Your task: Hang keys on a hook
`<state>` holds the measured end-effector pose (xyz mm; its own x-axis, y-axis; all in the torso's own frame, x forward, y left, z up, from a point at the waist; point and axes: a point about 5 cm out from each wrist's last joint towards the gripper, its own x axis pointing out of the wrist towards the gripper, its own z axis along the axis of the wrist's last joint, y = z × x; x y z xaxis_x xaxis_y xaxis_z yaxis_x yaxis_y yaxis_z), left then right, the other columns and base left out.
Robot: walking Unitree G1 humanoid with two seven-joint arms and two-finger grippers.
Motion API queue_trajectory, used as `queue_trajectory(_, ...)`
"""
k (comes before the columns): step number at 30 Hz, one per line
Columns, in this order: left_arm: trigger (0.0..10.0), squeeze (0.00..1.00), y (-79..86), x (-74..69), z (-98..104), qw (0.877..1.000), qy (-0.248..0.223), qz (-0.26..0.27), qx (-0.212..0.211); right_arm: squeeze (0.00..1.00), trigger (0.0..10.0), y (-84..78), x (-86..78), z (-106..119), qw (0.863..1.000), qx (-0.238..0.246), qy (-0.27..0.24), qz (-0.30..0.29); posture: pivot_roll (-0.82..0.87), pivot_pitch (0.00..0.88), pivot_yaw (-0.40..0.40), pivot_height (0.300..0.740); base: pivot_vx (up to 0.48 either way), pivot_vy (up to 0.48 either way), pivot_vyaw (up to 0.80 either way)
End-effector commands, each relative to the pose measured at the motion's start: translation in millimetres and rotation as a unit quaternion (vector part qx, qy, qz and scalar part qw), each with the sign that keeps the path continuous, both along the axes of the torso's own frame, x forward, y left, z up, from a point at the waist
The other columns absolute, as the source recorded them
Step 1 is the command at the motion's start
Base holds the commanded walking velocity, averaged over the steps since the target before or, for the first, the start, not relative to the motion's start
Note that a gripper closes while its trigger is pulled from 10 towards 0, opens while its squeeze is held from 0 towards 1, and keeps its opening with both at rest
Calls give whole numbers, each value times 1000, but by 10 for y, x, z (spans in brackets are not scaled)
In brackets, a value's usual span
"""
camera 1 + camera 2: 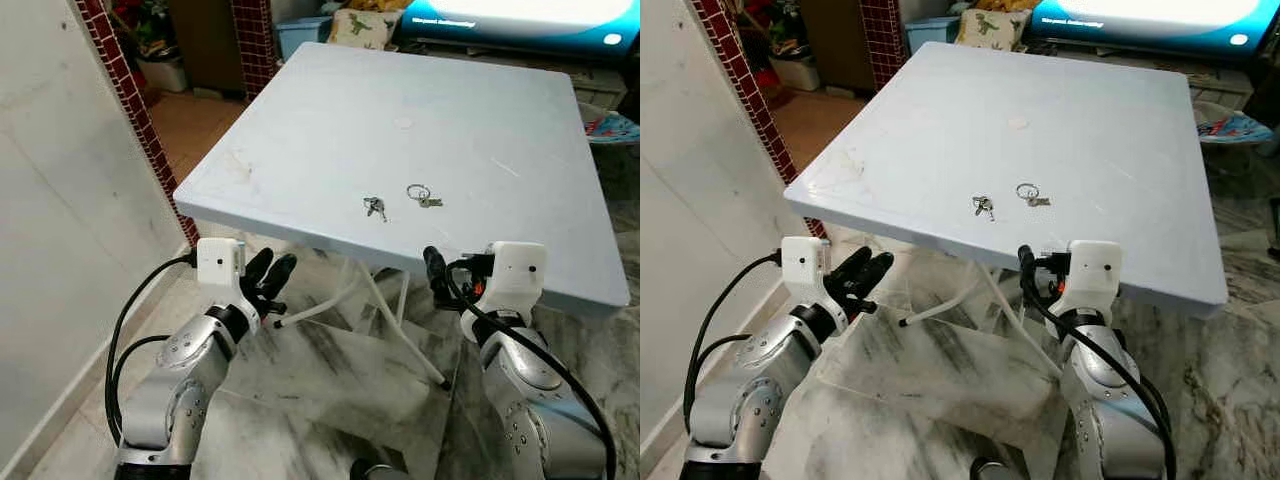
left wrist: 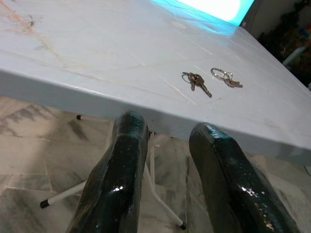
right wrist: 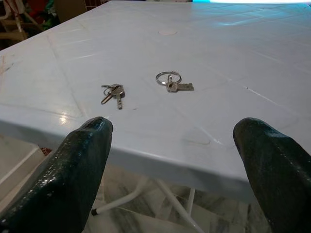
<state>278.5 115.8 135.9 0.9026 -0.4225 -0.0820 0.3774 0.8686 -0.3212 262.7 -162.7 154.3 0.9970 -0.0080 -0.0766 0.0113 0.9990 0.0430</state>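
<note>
Two sets of keys lie near the front edge of a white square table (image 1: 330,120). One is a small bunch of keys (image 1: 375,207); the other is a single key on a silver ring (image 1: 421,195), just to its right. My left gripper (image 1: 275,262) hangs in front of the table's front left edge, a little higher than the top, open by a narrow gap with nothing between its fingers. My right gripper (image 3: 175,125) is at the table's front edge, a little above the top and slightly right of the ringed key (image 3: 173,82). It is wide open and holds nothing.
White folding legs (image 1: 400,330) stand under the table on a marble floor. A pale wall (image 1: 60,230) and a red tiled column (image 1: 135,110) run along the left. Behind the table are a lit screen (image 1: 520,15), a blue bin (image 1: 300,35) and clutter.
</note>
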Motion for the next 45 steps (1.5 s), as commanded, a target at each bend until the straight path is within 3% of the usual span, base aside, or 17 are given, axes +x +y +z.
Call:
queue_trajectory(1, 10000, 0, -11, 20, 23, 1000, -6, 0, 3, 0, 10000, 22, -3, 44, 1000, -2, -5, 7, -106, 133, 39, 740, 296, 0, 0)
queue_trajectory(31, 10000, 0, -63, 5, -16, 1000, -4, -15, 5, 0, 10000, 37, 5, 6, 1000, -6, 6, 7, -103, 121, 36, 740, 302, 0, 0)
queue_trajectory(39, 10000, 0, -73, 14, -27, 1000, -4, -14, 7, 0, 10000, 39, 22, 10, 1000, -6, 4, 9, -103, 113, 33, 740, 287, 0, -663)
queue_trajectory(45, 10000, 0, -76, 13, -26, 1000, -4, -12, 4, 0, 10000, 52, 20, 3, 1000, -7, 5, 14, -102, 111, 33, 740, 0, 0, 0)
